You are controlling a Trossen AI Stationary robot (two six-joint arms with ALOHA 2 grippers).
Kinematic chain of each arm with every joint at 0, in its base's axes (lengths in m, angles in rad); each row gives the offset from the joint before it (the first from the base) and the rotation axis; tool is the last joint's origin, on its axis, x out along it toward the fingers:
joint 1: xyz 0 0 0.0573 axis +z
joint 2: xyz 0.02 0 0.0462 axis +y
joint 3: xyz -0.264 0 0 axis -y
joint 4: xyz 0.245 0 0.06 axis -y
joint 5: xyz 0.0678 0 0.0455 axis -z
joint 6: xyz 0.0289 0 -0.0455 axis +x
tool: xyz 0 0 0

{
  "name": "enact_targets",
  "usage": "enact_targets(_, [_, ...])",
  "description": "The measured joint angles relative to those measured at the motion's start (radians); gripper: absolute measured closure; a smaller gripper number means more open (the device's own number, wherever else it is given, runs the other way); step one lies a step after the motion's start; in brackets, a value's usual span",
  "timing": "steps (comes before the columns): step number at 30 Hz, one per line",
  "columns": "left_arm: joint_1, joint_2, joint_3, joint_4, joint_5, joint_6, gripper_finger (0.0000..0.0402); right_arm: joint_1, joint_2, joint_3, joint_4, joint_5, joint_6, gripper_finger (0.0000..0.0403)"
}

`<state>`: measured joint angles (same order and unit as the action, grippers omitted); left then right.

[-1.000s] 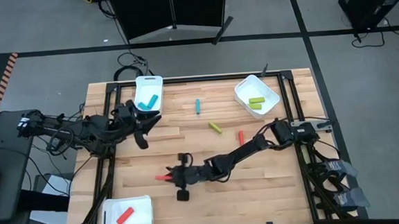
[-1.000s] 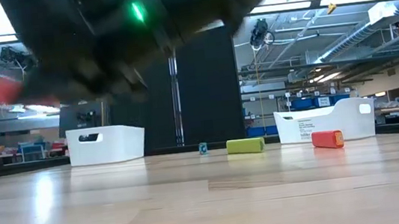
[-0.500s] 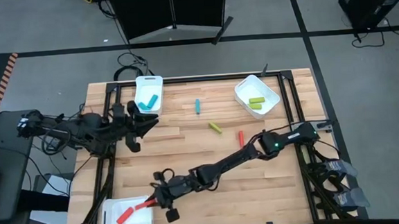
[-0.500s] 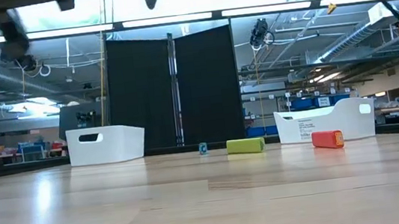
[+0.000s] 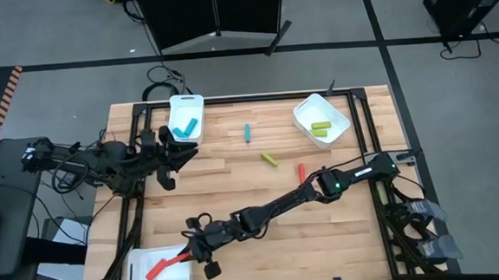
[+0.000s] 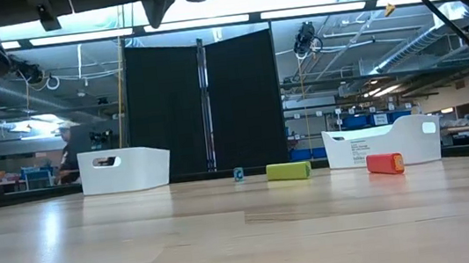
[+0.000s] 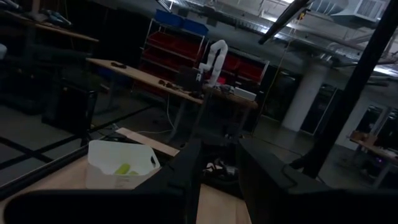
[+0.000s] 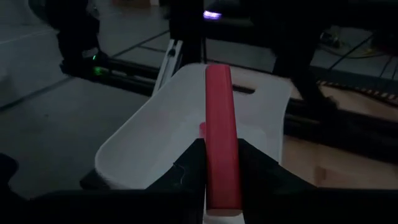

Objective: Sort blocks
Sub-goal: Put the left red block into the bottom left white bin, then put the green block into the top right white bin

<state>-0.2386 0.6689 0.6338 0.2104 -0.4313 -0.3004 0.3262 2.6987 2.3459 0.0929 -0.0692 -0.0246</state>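
Note:
My right gripper (image 5: 190, 253) reaches across to the near-left white tray (image 5: 135, 258) and is shut on a red block (image 5: 177, 259). Another red block (image 5: 156, 271) lies in that tray. My left gripper (image 5: 179, 155) hovers open beside the far-left tray (image 5: 174, 105), which holds teal blocks (image 5: 188, 125). On the table lie a teal block (image 5: 247, 133), a yellow-green block (image 5: 270, 160) and a red block (image 5: 302, 171). Yellow-green blocks (image 5: 321, 129) sit in the far-right tray (image 5: 304, 111). My right gripper pinches the red block between its two fingers at the block's near end (image 8: 219, 168). The block lies along the fingers and sticks out well past the fingertips (image 8: 194, 149). It is lifted clear, its free end (image 8: 217, 78) over the near-left tray.
In the low view the loose yellow-green block (image 6: 288, 171), red block (image 6: 384, 163) and teal block (image 6: 238, 174) stand before the two far trays (image 6: 124, 169) (image 6: 382, 143). My right arm (image 5: 296, 198) spans the table's near middle. Black frame rails run along the table's left and right edges.
My right gripper has carried the red block from the table's near middle toward the near-left corner, and the block now points over the near-left tray. My left gripper has risen slightly.

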Motion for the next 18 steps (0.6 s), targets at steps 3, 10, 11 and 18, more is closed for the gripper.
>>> enact_targets(3, [0.000,0.000,0.000,0.000,0.000,0.001,0.0293,-0.003,0.000,0.000,0.012,-0.003,0.013,0.0333])
enact_targets(10, [0.000,0.000,0.000,0.001,0.000,0.001,0.0293,-0.010,0.000,0.000,0.011,-0.015,0.047,0.0304])
enact_targets(11, [0.000,0.000,0.000,0.001,0.000,0.002,0.0293,-0.011,0.000,0.000,0.011,-0.016,0.048,0.0297])
enact_targets(18, [0.000,0.000,0.000,0.001,-0.001,0.002,0.0293,-0.016,0.000,0.000,0.010,-0.060,0.047,0.0284])
